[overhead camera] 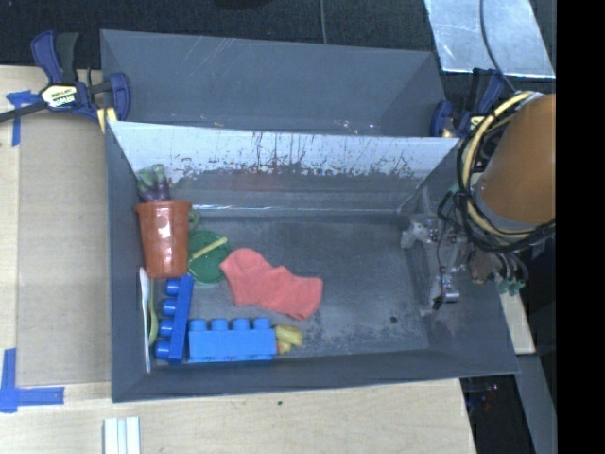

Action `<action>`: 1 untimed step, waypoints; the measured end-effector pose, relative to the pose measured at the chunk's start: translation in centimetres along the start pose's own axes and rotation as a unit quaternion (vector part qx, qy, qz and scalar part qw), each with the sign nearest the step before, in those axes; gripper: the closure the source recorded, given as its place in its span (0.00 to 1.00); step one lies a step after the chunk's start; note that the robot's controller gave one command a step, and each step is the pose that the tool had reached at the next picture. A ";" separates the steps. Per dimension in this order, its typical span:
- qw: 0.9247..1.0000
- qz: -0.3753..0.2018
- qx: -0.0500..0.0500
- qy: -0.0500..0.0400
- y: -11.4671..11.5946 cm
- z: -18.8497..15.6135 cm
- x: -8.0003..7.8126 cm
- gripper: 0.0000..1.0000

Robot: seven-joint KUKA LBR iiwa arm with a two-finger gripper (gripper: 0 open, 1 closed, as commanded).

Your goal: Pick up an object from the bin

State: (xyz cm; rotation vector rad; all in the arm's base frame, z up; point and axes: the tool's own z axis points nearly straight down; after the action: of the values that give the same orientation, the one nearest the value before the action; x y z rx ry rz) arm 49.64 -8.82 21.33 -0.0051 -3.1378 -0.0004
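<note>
Grey metal bin point(284, 83) held its things at the left: a crumpled red cloth point(272, 288), an orange cup point(164, 238), a green disc point(204, 261) and two blue toy bricks point(230, 340). The gripper point(437, 270) hung over bare floor by the right wall, well apart from the cloth. Nothing showed in its grasp, and whether it stood open could not be told.

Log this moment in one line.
tool at bin right side | red cloth, blue bricks, orange cup at left, untouched
</note>
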 end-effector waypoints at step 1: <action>1.000 -0.001 0.001 -0.004 0.1 -0.3 -0.2 0.00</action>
State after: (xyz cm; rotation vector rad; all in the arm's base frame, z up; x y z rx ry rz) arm 49.85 -8.77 21.64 -0.0022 -3.1457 0.0014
